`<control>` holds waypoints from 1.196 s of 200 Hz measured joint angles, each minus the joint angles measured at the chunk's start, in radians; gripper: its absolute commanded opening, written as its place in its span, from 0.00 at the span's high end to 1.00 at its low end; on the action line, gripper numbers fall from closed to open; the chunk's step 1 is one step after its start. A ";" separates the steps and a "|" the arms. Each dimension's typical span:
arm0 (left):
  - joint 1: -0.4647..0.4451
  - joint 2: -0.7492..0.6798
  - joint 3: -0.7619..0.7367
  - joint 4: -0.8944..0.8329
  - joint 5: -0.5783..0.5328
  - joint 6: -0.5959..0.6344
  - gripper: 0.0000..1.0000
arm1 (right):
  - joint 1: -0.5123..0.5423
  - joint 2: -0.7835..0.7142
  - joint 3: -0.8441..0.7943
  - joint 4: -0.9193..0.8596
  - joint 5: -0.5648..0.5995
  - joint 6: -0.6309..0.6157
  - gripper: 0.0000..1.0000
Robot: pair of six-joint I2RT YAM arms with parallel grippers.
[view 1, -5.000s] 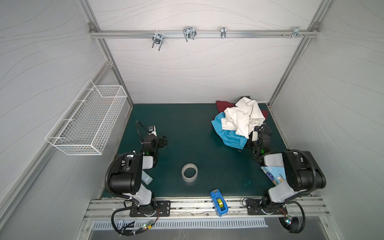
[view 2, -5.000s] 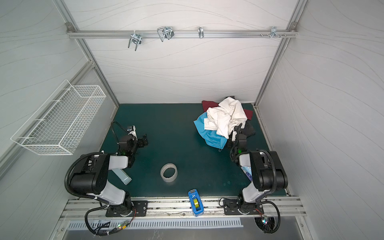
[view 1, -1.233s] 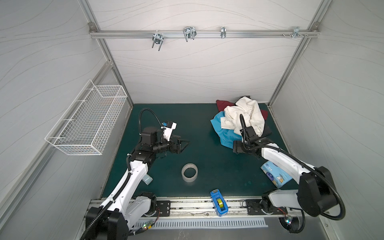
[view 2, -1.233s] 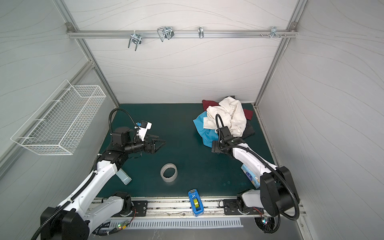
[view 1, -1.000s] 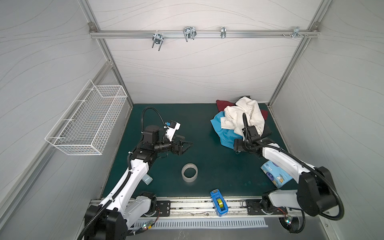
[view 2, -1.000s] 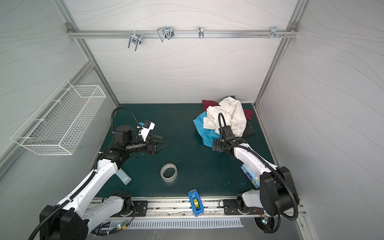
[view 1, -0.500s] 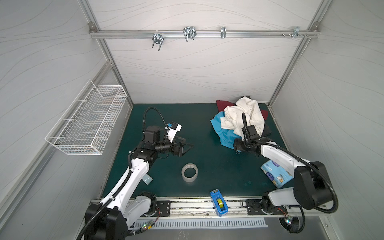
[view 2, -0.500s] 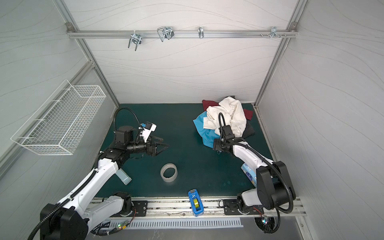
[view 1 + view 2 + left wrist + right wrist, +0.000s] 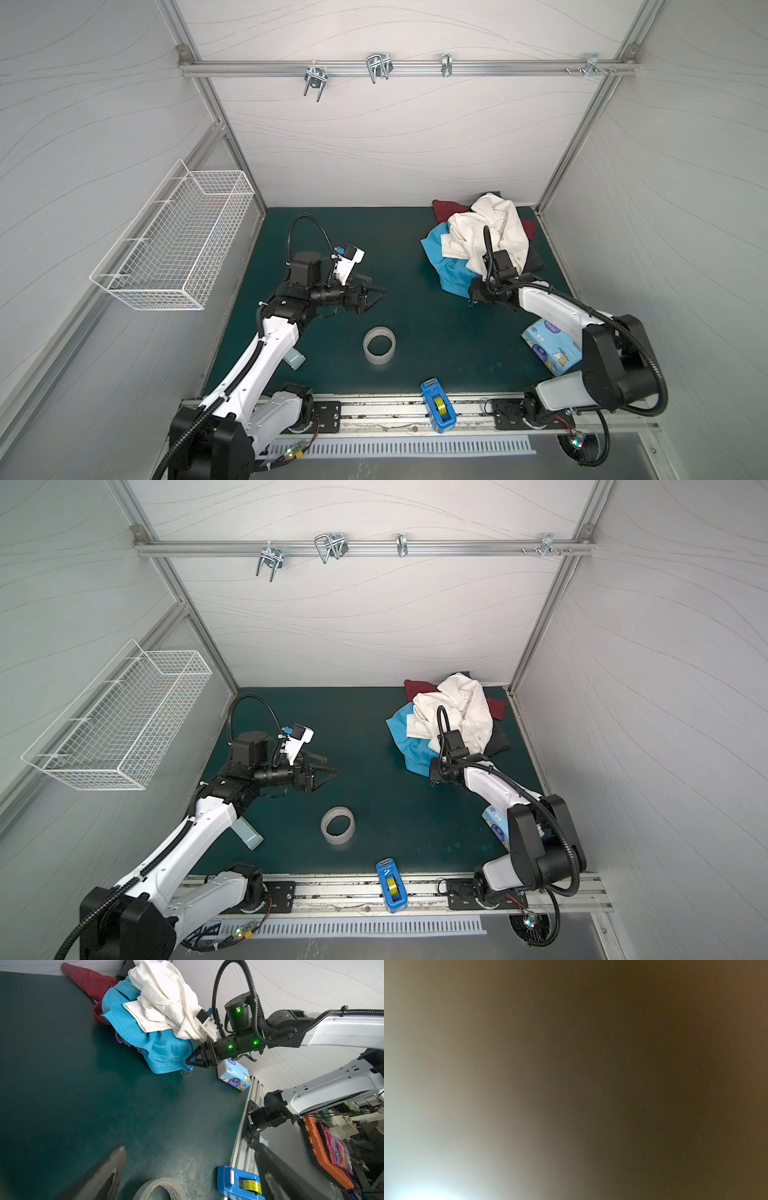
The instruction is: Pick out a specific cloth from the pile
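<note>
The pile [image 9: 482, 241] lies in the back right corner. In it the turquoise-blue cloth [image 9: 440, 257] [image 9: 405, 739] [image 9: 133, 1020] sits under a cream-white garment [image 9: 498, 228], with a dark red piece [image 9: 444, 208], a black one [image 9: 534, 259] and a lilac scrap [image 9: 122, 1040]. My right gripper [image 9: 469, 293] [image 9: 432, 777] [image 9: 188, 1061] has its tips at the blue cloth's near hem. Whether they pinch it does not show. The right wrist view is a close blur. My left gripper [image 9: 379, 286] [image 9: 332, 766] [image 9: 190, 1147] hovers open and empty over the mat's middle left.
A tape roll [image 9: 379, 345] lies mid-front and a blue tape dispenser [image 9: 438, 405] on the front rail. A tissue pack [image 9: 548, 345] sits under my right arm. A wire basket [image 9: 178, 249] hangs on the left wall. A small pale blue-grey box lies by my left arm.
My right gripper has edged in against the blue cloth's near hem. My left gripper has drifted slightly right, still open.
</note>
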 measured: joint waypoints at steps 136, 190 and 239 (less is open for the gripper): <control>-0.009 -0.002 0.004 -0.012 -0.009 0.005 0.03 | 0.000 -0.153 0.134 -0.114 0.047 -0.047 1.00; -0.013 -0.017 0.005 -0.012 -0.011 0.006 0.03 | 0.000 -0.169 0.338 -0.216 0.047 -0.088 1.00; -0.018 -0.023 0.005 -0.013 -0.013 0.009 0.03 | -0.031 -0.087 0.621 -0.291 0.050 -0.116 1.00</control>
